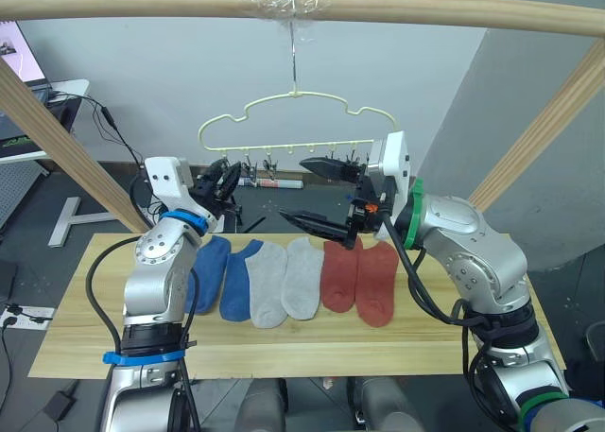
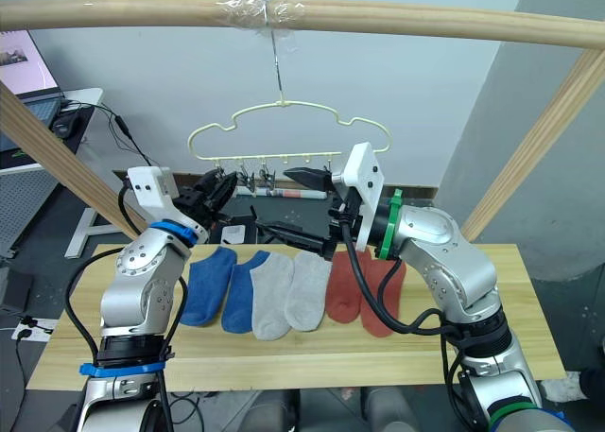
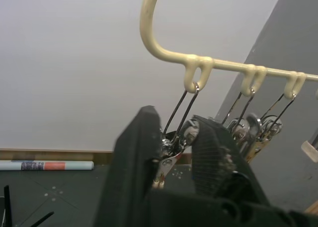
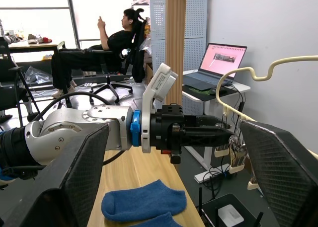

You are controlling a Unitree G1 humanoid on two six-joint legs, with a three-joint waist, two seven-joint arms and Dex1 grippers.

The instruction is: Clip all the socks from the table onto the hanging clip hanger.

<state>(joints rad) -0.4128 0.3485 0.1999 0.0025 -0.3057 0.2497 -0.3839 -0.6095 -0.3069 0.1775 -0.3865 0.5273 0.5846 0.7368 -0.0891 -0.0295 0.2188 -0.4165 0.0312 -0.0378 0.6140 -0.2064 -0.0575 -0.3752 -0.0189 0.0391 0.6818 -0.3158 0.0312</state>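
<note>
Six socks lie in a row on the table: two blue, two light grey and two rust red. Above them the pale yellow clip hanger hangs by its hook from the top pole. My left gripper is raised at the hanger's left end. Its fingers press on the end clip. My right gripper is held wide open and empty in front of the middle clips, above the grey and red socks.
A thick wooden pole frame spans the top, with slanted poles at both sides. Bare tabletop lies in front of the socks. A seated person and a laptop are off to the left side.
</note>
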